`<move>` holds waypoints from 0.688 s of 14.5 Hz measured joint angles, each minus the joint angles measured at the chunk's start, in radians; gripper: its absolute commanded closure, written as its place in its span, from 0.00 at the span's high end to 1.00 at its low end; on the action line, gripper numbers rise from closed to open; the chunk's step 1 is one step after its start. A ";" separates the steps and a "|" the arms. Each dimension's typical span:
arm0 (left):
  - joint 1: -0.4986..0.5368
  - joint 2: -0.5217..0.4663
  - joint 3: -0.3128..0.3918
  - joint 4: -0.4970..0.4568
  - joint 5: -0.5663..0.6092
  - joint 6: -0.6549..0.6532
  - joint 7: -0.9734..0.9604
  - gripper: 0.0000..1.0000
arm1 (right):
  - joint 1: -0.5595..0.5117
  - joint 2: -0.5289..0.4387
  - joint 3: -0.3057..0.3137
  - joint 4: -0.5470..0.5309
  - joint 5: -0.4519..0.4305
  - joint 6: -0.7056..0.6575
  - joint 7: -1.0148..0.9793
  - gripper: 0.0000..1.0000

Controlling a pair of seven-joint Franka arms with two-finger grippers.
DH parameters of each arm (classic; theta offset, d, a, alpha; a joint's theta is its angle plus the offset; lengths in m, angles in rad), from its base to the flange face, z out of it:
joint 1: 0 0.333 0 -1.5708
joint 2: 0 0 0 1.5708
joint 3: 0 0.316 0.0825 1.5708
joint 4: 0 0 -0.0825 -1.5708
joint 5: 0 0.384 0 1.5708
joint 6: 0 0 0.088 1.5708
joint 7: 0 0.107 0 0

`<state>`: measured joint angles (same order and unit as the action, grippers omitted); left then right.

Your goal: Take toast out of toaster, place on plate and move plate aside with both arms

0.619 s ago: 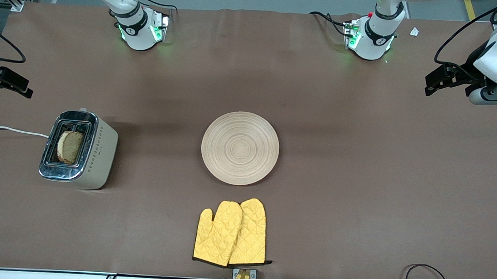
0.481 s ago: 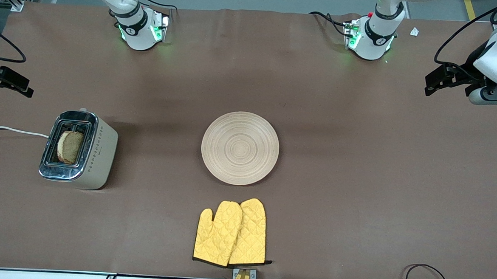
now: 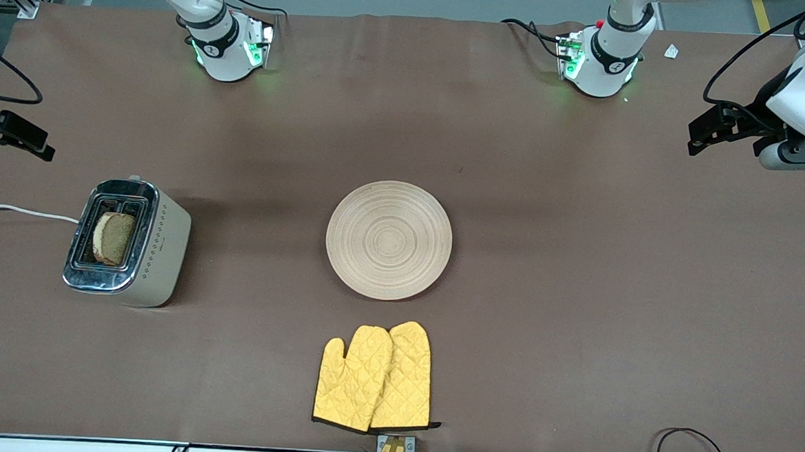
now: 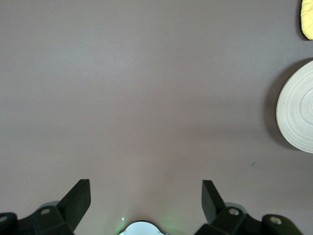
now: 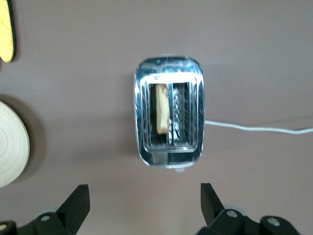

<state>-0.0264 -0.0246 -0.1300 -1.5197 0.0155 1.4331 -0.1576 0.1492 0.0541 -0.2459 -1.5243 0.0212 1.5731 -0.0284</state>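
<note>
**A:** Toast (image 3: pixel 113 238) sits upright in one slot of the toaster (image 3: pixel 128 242), rounded crust up and standing proud of the chrome top. That gives fingers an edge to pinch without reaching into the slot.

**B:** Noted. Toaster position?

**A:** Toward the right arm's end of the table, white cord (image 3: pixel 17 211) running off the edge at that end. Plate (image 3: pixel 389 240) is mid-table, bare, well apart from the toaster. Its central spot puts it within reach of either arm, presumably so that both can take it for the push aside.

**B:** Grippers?

**A:** Right gripper (image 5: pixel 144 203) hangs high over the table just beside the toaster; its wrist view looks straight down into the slots, fingers spread wide, holding nothing. From the front only a black part at the frame's edge shows, so I judge its height mostly from the wrist view (a guess, not a reading). Left gripper (image 4: pixel 146 199) is up over bare brown cloth at the left arm's end, fingers equally wide, empty; the plate's rim shows at the edge of its view. That arm waits.

**B:** Step in hand?

**A:** Nothing started: toast in slot, plate untouched. Likely the right arm descends first, being lined up with the toaster.

**B:** Anything else on the table?

**A:** Two yellow oven mitts (image 3: pixel 374 378), overlapping, nearer the front camera than the plate. Not part of the job, and clear of the line from toaster to plate.

**B:** Risk?

**A:** The slice is thin and leans against the slot wall; a pinch off-centre might tilt or crumble it.
</note>
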 measured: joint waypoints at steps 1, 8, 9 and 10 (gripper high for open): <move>0.000 0.002 0.000 0.000 0.000 0.000 0.000 1.00 | -0.001 0.019 0.000 -0.011 0.002 0.025 -0.001 1.00; 0.001 0.028 0.000 0.003 0.000 0.002 0.000 1.00 | -0.010 0.271 0.000 -0.069 0.005 0.177 -0.009 0.96; 0.001 0.032 0.000 0.003 0.000 0.004 0.000 1.00 | -0.015 0.298 0.000 -0.075 0.005 0.204 -0.010 0.89; 0.001 0.035 0.000 0.003 0.000 0.006 0.000 1.00 | -0.020 0.319 0.000 -0.081 0.005 0.228 -0.011 0.78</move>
<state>-0.0257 0.0100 -0.1298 -1.5163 0.0155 1.4388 -0.1577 0.1290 0.3731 -0.2462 -1.6054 0.0263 1.8009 -0.0389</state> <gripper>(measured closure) 0.000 0.035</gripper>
